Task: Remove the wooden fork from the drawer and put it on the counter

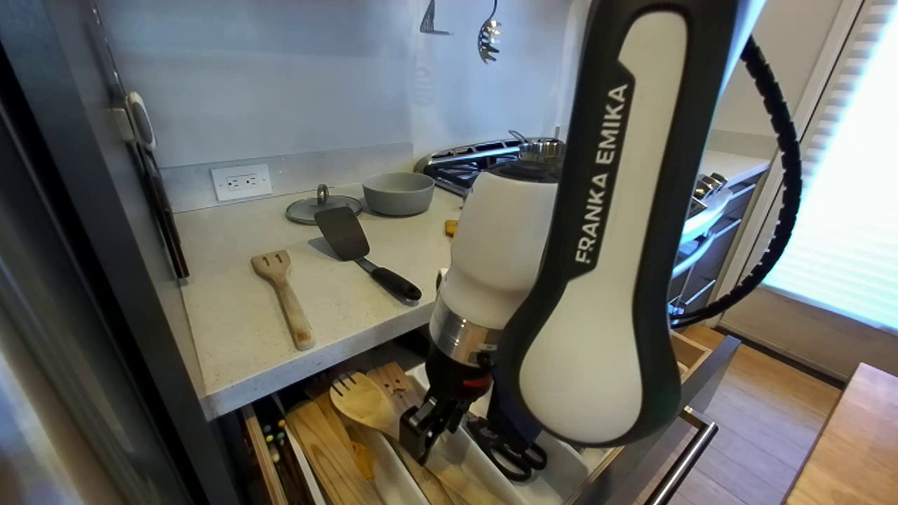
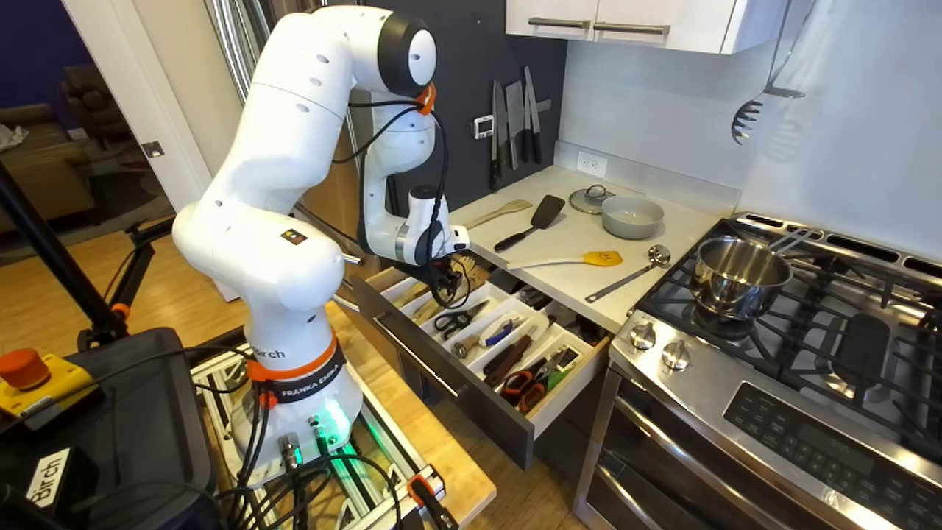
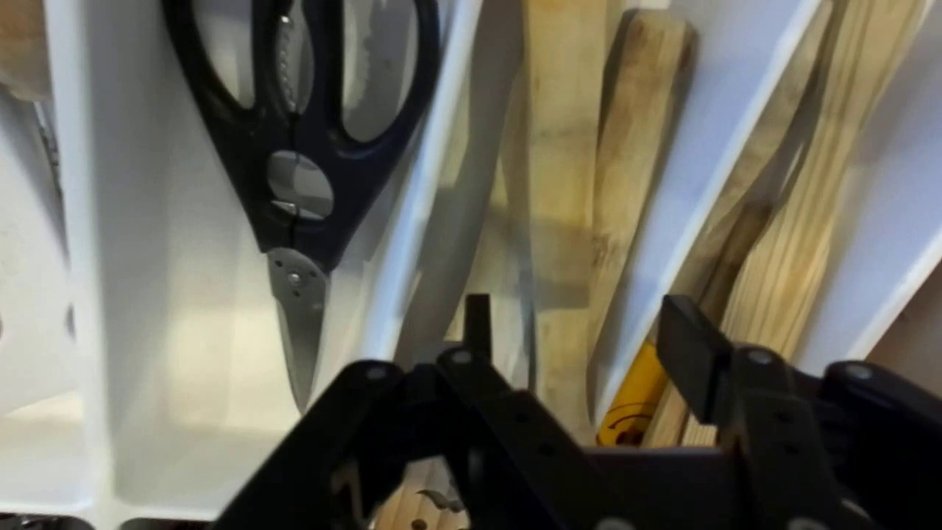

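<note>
The wooden fork (image 1: 361,400) lies in the open drawer (image 2: 559,408) with its slotted head up toward the counter side. Its handle runs down under my gripper (image 1: 424,436) in an exterior view. In the wrist view, the gripper (image 3: 581,342) is open, and its fingers are apart over a compartment with wooden handles. A pale wooden handle (image 3: 563,221) lies between the fingers, not gripped; I cannot tell for sure that it is the fork's. The fork's head is hidden in the wrist view. The pale counter (image 1: 224,294) is above and behind the drawer.
Black scissors (image 3: 294,184) lie in the neighbouring compartment, behind a white divider (image 3: 419,199). On the counter lie a wooden slotted spatula (image 1: 284,294), a black spatula (image 1: 344,235), a yellow spatula (image 2: 602,258), a ladle (image 2: 625,276), a lid and a grey bowl (image 1: 398,194).
</note>
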Controlling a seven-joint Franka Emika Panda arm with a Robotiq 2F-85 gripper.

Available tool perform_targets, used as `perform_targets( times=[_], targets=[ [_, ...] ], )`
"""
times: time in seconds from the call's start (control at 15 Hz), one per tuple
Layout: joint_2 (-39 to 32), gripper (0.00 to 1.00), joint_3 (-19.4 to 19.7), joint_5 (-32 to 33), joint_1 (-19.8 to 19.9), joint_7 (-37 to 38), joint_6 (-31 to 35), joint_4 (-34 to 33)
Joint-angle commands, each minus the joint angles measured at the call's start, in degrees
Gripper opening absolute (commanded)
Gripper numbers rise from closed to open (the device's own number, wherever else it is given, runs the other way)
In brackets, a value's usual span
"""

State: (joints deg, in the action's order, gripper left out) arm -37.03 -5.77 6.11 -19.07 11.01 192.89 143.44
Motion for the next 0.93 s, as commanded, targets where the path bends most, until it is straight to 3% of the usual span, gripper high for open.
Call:
perform_targets(
  times=[0.0,0.2,0.27,0.33,0.53,0.6,0.73,0.8,0.87],
  targets=[
    [-4.0,0.69,-1.0,-3.6,-0.7,-3.5,0.9,-2.3],
    [-4.6,0.71,-0.6,-5.3,-0.8,-4.0,1.2,-1.9],
    [-5.0,0.64,-0.6,-5.7,-0.7,-4.1,1.1,-2.0],
    [-5.4,0.47,-0.8,-5.9,-0.8,-4.2,1.0,-2.2],
    [-6.4,0.35,-1.2,-6.1,-1.0,-4.5,0.7,-2.9],
    [-6.7,0.27,-1.3,-6.1,-1.2,-4.7,0.5,-3.2],
    [-7.3,0.31,-1.4,-6.1,-1.1,-4.9,0.1,-3.7],
    [-7.4,0.28,-1.3,-6.2,-1.2,-4.9,0.0,-3.8],
    [-7.4,0.37,-1.3,-6.2,-1.1,-5.0,-0.2,-3.7]
  ],
)
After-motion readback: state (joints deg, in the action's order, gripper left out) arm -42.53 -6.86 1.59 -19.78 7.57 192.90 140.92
